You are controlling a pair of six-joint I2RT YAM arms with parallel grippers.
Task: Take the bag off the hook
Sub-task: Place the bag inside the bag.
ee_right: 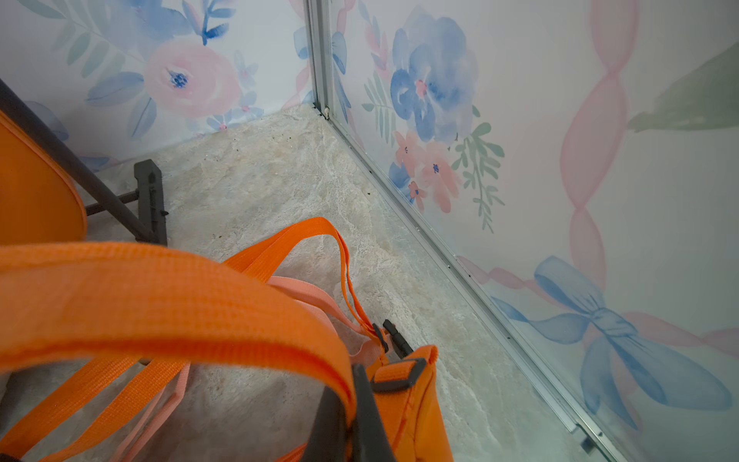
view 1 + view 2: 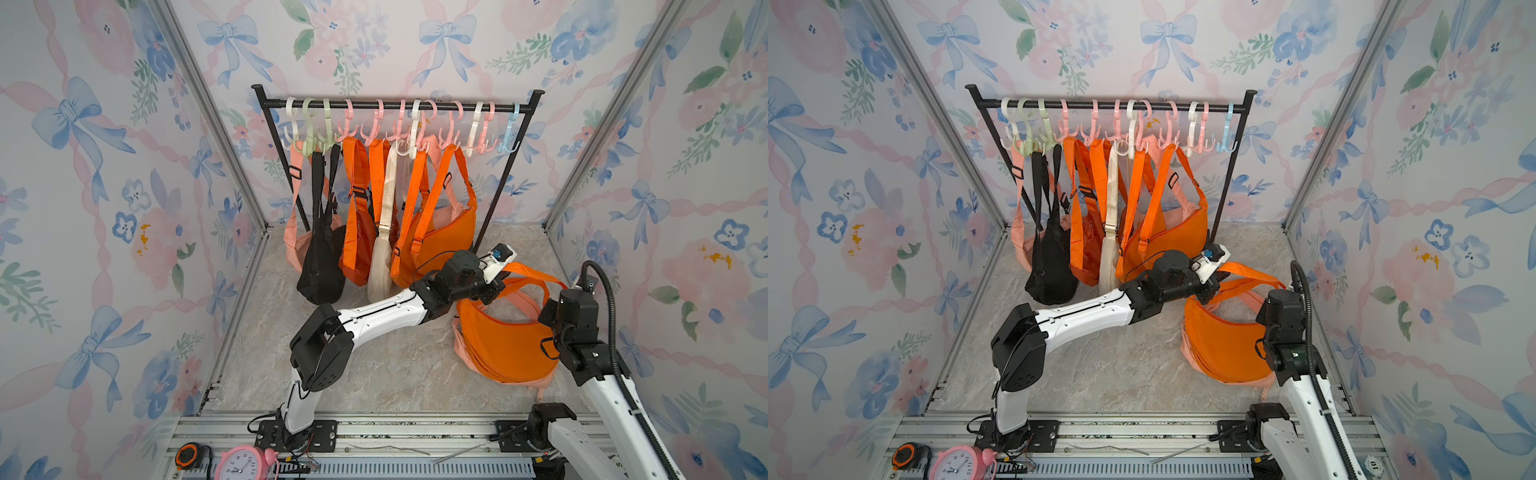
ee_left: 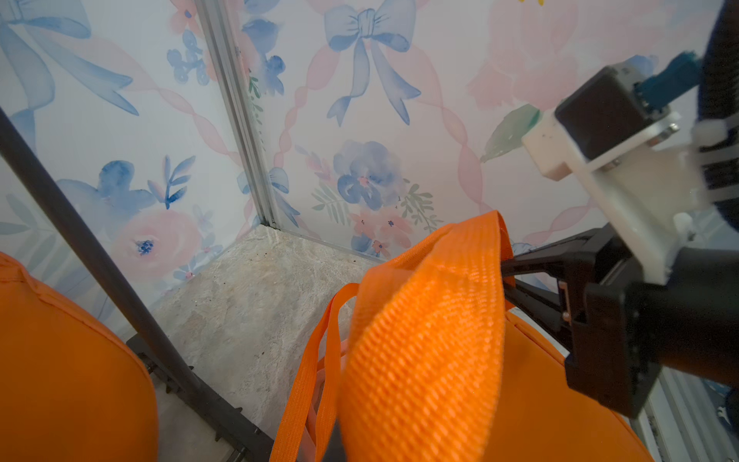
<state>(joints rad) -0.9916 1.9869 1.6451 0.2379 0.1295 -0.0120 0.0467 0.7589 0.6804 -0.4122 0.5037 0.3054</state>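
An orange bag (image 2: 507,345) lies on the marble floor at the right, off the rack's hooks (image 2: 509,129), on top of a pink bag (image 2: 460,349). Its wide orange strap (image 2: 536,272) rises in a loop between my two grippers. My left gripper (image 2: 496,289) reaches across from the left; in the left wrist view the strap (image 3: 432,340) covers its jaws. My right gripper (image 1: 352,384) is shut on the same strap (image 1: 160,296) close to the bag's body (image 1: 416,400). The left wrist view also shows its black fingers (image 3: 532,260) pinching the strap.
Several bags, pink, black (image 2: 322,266), orange (image 2: 440,237) and cream, hang from the black rail (image 2: 399,106) at the back. The rack's right leg (image 2: 498,195) stands just behind the grippers. Floral walls close in on both sides. A pink clock (image 2: 241,463) and a tape measure sit at the front.
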